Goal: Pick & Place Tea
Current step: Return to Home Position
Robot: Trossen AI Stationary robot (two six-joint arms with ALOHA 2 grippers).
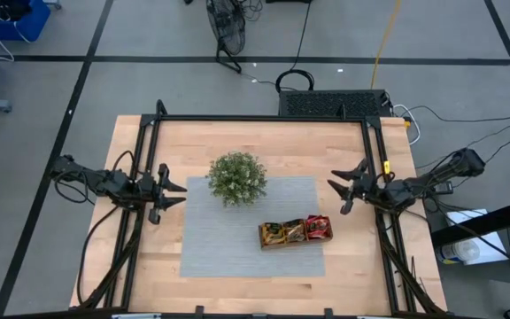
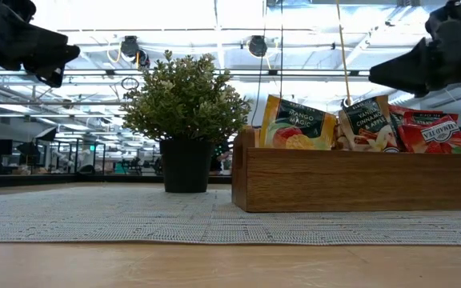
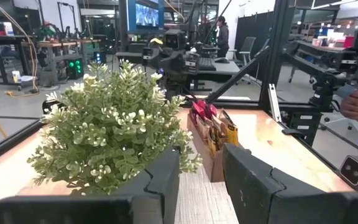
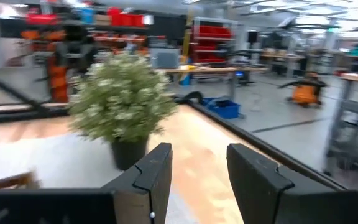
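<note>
Jaws gape empty on left arm and right arm, well apart from tea sachets.

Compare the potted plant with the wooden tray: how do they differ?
The plant is round, green and bushy; the wooden tray is a long brown box. The plant stands taller than the tray. The tray holds tea sachets; the plant's dark pot holds only the plant. Both stand on the grey mat, apart, untouched by the open left gripper and right gripper.
</note>
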